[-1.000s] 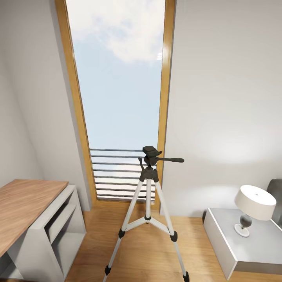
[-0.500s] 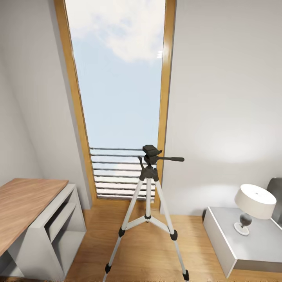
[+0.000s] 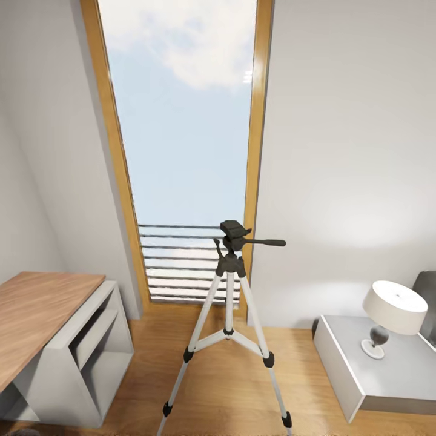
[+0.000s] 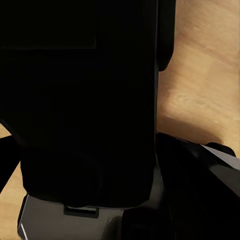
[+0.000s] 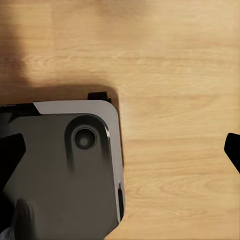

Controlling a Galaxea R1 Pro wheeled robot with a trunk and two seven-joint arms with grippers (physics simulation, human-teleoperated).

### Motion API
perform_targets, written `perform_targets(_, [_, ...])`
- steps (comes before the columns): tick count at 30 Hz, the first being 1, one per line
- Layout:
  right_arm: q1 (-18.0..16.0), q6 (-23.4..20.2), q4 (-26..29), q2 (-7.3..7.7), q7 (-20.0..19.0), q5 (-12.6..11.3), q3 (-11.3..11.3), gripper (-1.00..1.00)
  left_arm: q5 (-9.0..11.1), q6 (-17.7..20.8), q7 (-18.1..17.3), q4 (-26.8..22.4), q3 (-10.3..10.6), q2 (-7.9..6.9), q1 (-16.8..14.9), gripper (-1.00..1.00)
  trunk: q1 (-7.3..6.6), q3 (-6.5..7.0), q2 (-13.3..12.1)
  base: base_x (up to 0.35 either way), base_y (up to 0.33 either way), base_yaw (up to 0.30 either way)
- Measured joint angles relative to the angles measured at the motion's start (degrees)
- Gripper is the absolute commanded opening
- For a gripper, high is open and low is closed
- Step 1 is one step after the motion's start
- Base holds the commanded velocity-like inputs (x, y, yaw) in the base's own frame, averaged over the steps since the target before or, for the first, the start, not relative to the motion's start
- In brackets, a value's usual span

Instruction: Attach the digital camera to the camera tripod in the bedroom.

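Note:
The camera tripod stands on the light wood floor in front of the tall wood-framed window, silver-white legs spread. Its black head is bare, and the side handle points right. In the left wrist view a big black blocky mass sits right against the lens; I cannot tell whether it is the digital camera, nor how the left fingers stand. In the right wrist view my right gripper hangs over the floor, its dark fingertips wide apart with nothing between them.
A wood-topped white desk stands at the left, and a grey bedside table with a lamp at the right. Grey walls flank the window. A grey part of the robot's base lies below the right gripper.
The whole head picture has shifted slightly and shows a little more floor, so the camera has moved. The tripod itself stands as before.

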State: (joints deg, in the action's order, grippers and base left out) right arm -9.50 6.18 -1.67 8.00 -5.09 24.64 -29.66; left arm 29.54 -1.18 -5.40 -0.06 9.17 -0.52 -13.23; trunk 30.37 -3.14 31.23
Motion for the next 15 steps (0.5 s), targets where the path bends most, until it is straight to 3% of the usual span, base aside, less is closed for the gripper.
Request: perform_targets(15, [0.0, 0.0, 0.0, 0.10, 0.0, 0.1, 0.0, 1.00, -0.3, -0.3, 0.0, -0.1, 0.1, 0.00, 0.0, -1.00, 0.00, -1.39, 0.0, 0.000, 0.000, 0.000])
